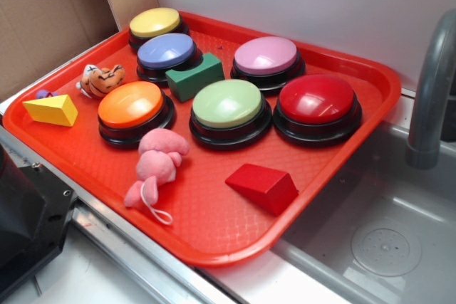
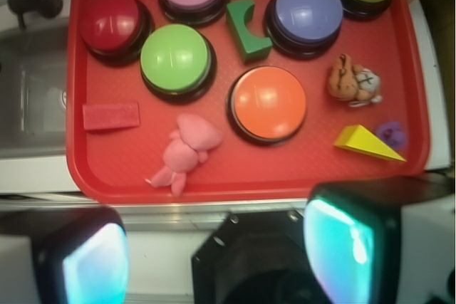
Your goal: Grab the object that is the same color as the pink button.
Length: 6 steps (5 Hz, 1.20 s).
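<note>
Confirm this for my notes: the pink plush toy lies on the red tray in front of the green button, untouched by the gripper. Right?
Not quite. The pink plush toy lies on the red tray in front of the orange button, not the green button, as the exterior view shows. The gripper is not touching it.

Toy-kitchen test bench: a grey moulded sink [image 1: 388,236] with faucet [image 1: 432,90], a cardboard backdrop [image 1: 50,26], and a red tray [image 1: 214,226] of buttons.
</note>
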Each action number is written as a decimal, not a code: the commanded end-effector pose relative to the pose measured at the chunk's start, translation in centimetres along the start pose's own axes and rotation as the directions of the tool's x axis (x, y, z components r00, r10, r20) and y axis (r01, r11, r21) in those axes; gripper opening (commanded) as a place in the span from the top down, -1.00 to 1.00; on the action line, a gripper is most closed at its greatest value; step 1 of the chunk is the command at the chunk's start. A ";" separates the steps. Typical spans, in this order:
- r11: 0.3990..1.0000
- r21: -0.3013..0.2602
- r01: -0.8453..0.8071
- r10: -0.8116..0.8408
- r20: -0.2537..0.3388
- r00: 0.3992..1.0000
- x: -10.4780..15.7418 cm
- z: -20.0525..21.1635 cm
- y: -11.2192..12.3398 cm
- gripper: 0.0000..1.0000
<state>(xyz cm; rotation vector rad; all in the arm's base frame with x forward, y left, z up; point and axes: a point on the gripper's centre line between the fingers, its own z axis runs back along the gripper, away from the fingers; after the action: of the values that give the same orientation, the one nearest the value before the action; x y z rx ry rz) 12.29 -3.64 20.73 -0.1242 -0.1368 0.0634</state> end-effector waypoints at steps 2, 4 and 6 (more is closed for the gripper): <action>0.935 0.003 -0.356 0.356 -0.005 0.935 0.5 -8.8 -3.0 -1.00; 0.878 0.045 -0.477 0.476 0.029 0.879 0.2 -14.5 -2.8 -1.00; 0.855 0.054 -0.517 0.508 0.123 0.853 0.2 -17.6 -1.7 -1.00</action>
<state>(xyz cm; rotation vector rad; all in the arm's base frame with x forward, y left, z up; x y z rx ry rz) 14.42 -7.25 3.30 -0.0447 -0.1835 0.6168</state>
